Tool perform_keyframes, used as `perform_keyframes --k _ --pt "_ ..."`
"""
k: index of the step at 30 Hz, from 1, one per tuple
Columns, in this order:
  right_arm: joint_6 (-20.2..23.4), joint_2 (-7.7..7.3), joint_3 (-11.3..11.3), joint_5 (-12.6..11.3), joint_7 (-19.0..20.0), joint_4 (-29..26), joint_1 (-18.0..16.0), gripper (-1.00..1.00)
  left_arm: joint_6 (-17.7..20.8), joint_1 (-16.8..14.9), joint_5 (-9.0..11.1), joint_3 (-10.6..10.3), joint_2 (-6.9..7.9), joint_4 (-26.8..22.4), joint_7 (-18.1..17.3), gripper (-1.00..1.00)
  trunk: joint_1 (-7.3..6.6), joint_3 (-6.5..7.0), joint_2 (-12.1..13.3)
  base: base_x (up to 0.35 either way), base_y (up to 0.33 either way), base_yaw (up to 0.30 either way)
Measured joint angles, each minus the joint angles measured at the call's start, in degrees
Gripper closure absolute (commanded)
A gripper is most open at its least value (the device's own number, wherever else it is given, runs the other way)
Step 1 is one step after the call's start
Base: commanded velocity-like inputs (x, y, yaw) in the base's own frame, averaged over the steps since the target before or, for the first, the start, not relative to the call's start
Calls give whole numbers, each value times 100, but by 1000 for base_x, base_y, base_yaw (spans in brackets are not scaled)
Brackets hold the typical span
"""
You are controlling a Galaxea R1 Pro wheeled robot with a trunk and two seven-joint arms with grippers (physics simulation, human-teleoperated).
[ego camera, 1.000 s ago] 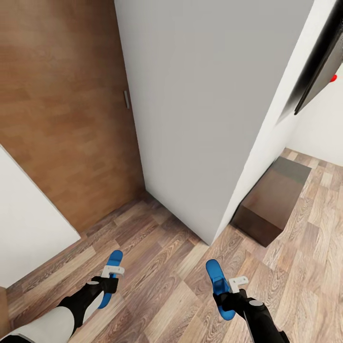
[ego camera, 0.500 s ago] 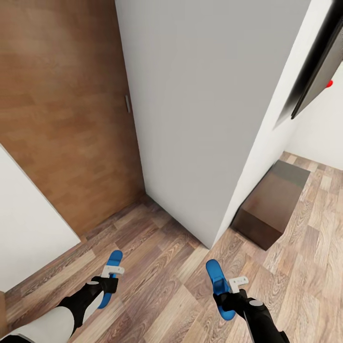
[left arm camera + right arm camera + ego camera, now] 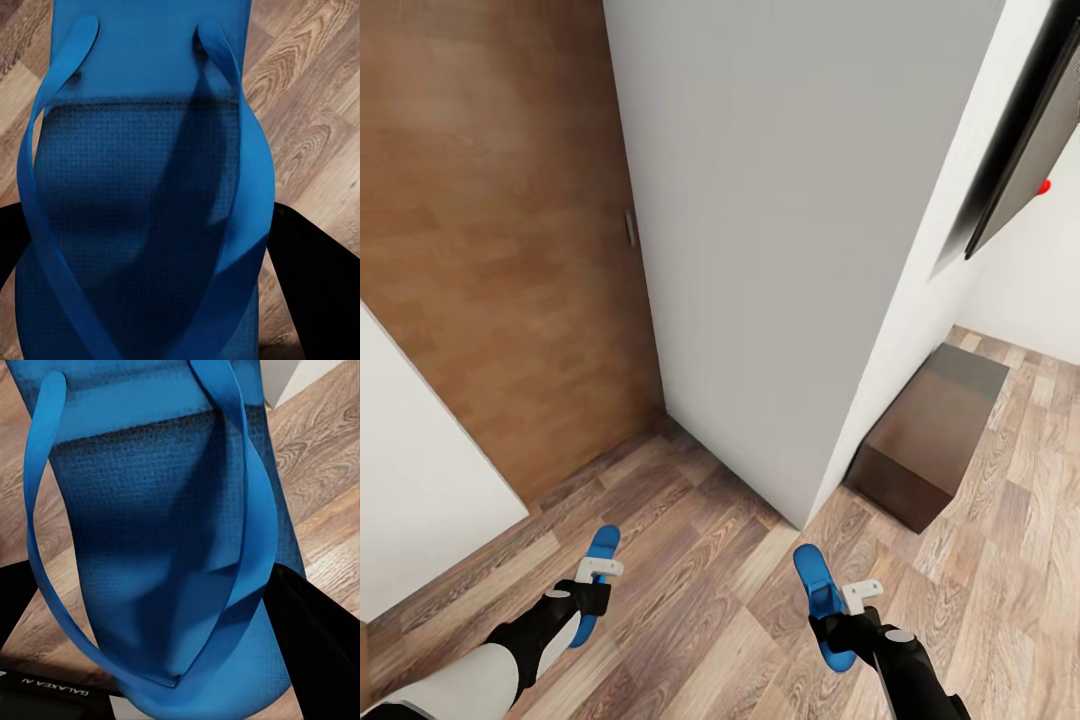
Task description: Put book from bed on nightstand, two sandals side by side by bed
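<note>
Each hand carries one bright blue sandal above the wooden floor. My left gripper (image 3: 588, 592) is shut on the left sandal (image 3: 598, 560), low at the left of the head view. My right gripper (image 3: 838, 612) is shut on the right sandal (image 3: 815, 587), low at the right. Up close, the left sandal (image 3: 142, 195) shows its straps and textured sole between dark fingers (image 3: 311, 270). The right sandal (image 3: 165, 532) shows the same way, with a dark finger (image 3: 315, 645) beside it. The book, the bed and the nightstand are out of view.
A grey-white wall corner (image 3: 800, 515) juts out straight ahead. A brown wooden door (image 3: 500, 250) stands to its left, with a white panel (image 3: 410, 480) at the far left. A dark brown low cabinet (image 3: 930, 430) sits on the floor at the right, under a black screen (image 3: 1025, 150).
The whole head view has shifted slightly, so the camera has moved a little. Both grippers still hold their sandals in the same pose.
</note>
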Motion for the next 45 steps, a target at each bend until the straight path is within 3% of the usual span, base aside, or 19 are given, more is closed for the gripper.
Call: perform_keyframes --k 45 --pt "0 -2 -4 -4 -6 8 0 100 18 0 38 20 38 -8 -27 100 0 422 1 0 0 0"
